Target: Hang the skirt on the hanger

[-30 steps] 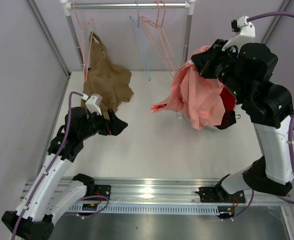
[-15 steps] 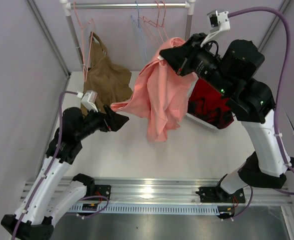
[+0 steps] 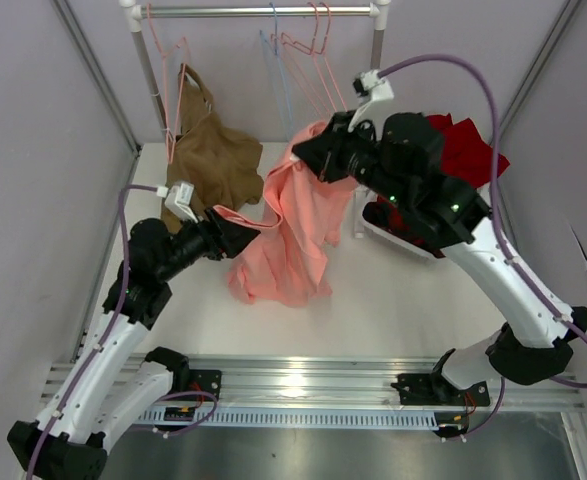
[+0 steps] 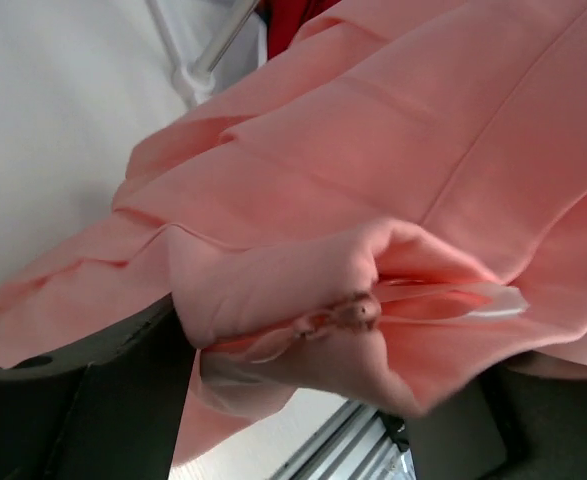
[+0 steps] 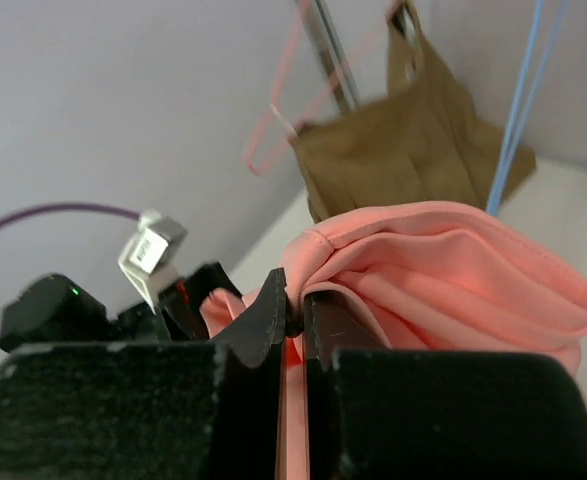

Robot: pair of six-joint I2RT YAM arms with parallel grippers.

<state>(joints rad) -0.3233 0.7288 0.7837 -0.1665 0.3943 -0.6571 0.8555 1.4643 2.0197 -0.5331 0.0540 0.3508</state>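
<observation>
The salmon-pink skirt (image 3: 295, 235) hangs in loose folds from my right gripper (image 3: 311, 152), which is shut on its top edge; in the right wrist view the fabric (image 5: 443, 260) is pinched between the closed jaws (image 5: 295, 300). Its lower part rests on the table. My left gripper (image 3: 239, 233) sits at the skirt's left edge. In the left wrist view a bunched fold (image 4: 393, 150) fills the wide gap between the fingers (image 4: 333, 340). The light blue hanger (image 3: 274, 62) hangs on the rail behind the skirt, and its wires (image 5: 518, 110) also show in the right wrist view.
A tan-brown garment (image 3: 213, 160) hangs from a pink hanger (image 3: 173, 90) at the rail's left end. More pink hangers (image 3: 313, 60) hang beside the blue one on the rack rail (image 3: 263, 12). A dark red garment (image 3: 458, 150) lies over a white basket (image 3: 398, 238) on the right.
My right arm swung left, carrying the skirt from the basket to mid-table. The skirt's hem dropped onto the table. My left gripper reached the skirt's edge, and its jaws narrowed a little.
</observation>
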